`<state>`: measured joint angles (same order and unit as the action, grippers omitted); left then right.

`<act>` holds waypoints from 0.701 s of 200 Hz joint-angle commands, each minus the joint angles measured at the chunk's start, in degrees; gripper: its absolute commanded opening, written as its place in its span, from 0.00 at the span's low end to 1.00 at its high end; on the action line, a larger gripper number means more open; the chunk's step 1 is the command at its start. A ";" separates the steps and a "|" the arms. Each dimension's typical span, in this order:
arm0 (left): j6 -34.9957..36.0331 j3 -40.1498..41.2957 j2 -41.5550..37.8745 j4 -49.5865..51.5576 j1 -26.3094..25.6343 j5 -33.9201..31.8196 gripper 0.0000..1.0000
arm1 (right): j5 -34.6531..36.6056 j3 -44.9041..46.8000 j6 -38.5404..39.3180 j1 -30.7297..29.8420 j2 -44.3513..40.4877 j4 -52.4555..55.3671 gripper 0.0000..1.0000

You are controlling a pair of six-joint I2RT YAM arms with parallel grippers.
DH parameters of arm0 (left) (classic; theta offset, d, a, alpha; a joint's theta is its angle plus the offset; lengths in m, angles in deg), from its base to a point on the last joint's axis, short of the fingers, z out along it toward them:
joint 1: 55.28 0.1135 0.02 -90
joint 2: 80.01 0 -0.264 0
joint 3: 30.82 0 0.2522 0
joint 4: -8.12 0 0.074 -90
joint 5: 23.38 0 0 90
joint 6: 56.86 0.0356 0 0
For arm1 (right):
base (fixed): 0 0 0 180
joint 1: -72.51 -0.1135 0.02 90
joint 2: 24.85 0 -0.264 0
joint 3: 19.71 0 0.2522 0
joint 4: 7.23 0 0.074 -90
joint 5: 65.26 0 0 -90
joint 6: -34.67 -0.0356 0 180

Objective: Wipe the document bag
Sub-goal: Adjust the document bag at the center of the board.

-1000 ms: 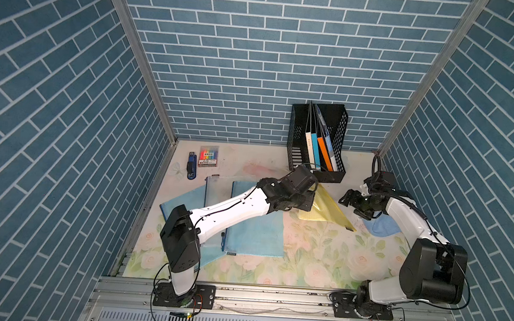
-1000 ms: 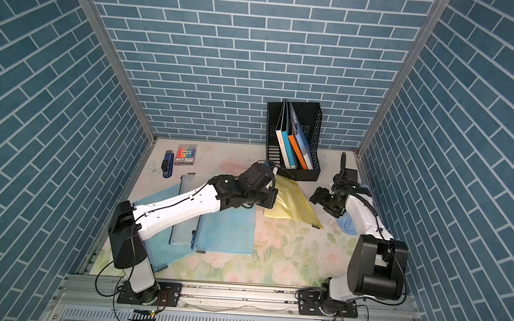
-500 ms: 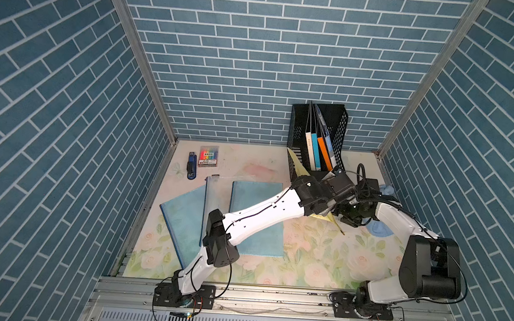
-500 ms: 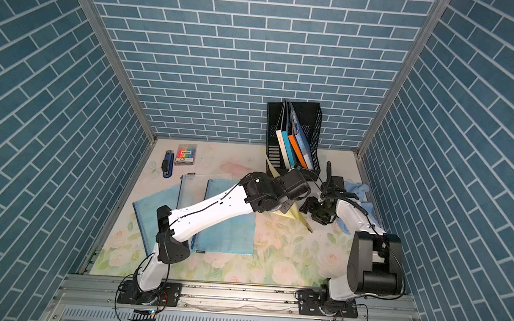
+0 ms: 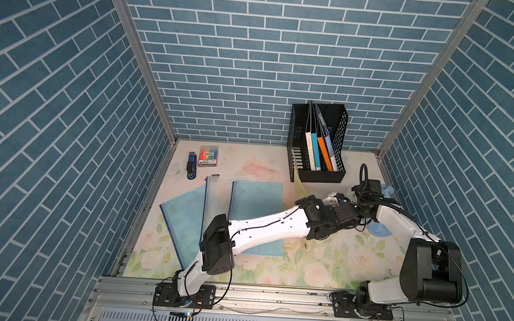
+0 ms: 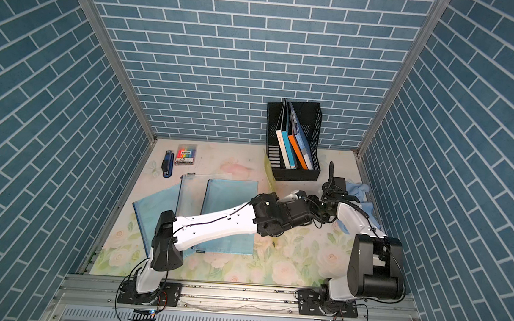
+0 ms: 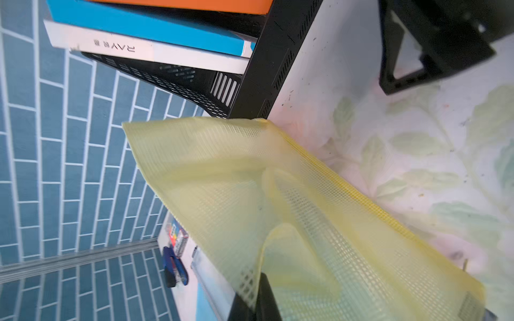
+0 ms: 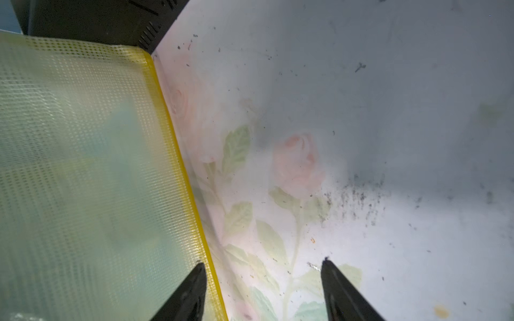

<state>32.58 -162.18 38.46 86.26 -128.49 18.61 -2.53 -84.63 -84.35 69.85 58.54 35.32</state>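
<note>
Left pincer (image 7: 257,290) pinches document bag (image 7: 292,194); right pincer (image 8: 262,273) gapes beside it.

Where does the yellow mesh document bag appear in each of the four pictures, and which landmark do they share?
Top view: the yellow mesh bag, a thin edge-on sliver beside the black file rack.
Top view: same sliver, at the rack's front corner.
Left wrist: large, across the middle of the picture.
Right wrist: large, filling the picture's left part.
Shared landmark: the rack, beside the bag in all four.
</note>
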 commanded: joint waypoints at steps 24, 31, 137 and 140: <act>18.30 9.33 -5.67 -13.47 -4.05 -11.91 0.00 | -4.11 2.80 -5.87 1.25 -0.31 -6.16 0.66; 19.87 10.51 -5.19 -15.24 -4.85 -12.28 0.00 | -4.23 3.11 -6.09 2.07 -0.92 -6.22 0.66; 14.02 19.32 0.48 -25.82 -8.10 -5.08 0.00 | 3.42 1.80 -2.62 19.78 -15.04 7.82 0.76; 13.60 19.47 0.32 -25.73 -8.27 -4.35 0.00 | 3.51 1.58 -2.29 20.32 -15.26 8.18 0.76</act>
<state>49.80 -143.41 39.34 62.51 -135.50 9.63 -3.20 -80.76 -89.24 87.10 45.14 36.83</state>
